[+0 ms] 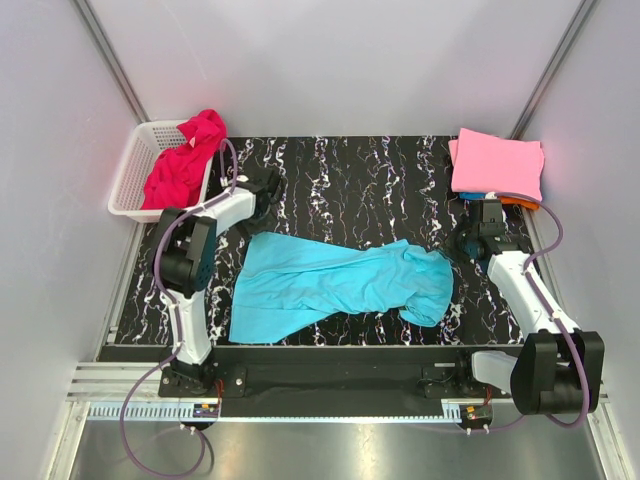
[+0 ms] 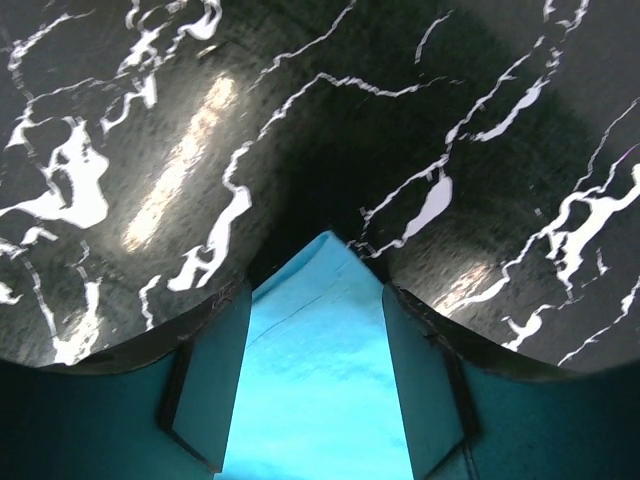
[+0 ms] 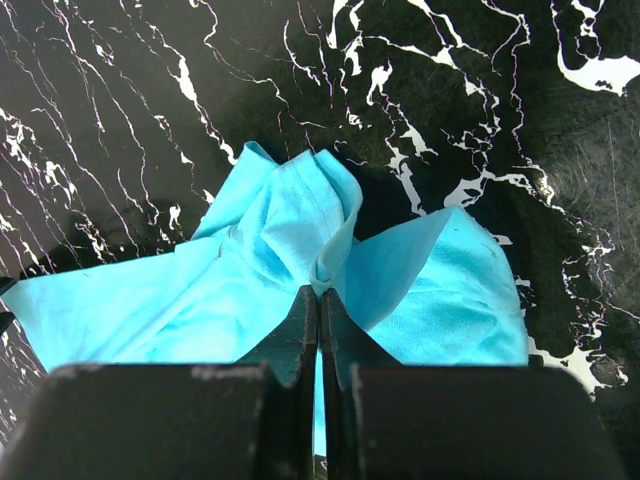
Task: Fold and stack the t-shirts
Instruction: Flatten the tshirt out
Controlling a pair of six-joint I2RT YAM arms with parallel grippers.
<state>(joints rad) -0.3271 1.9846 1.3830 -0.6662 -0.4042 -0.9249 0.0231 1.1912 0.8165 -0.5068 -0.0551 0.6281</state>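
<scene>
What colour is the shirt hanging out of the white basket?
The shirt is magenta-red, best seen in the top view.

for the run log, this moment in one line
left gripper: open astride turquoise shirt corner | right gripper: shut on turquoise shirt | shirt: unfolded on table | red shirt: in basket | pink shirt: folded

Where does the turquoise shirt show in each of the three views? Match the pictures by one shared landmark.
Top external: turquoise shirt spread across the middle of the picture.
Left wrist: one pointed corner at bottom centre.
Right wrist: bunched at centre, running down to the bottom edge.
Shared landmark: the black, white-veined table under the shirt.
</scene>
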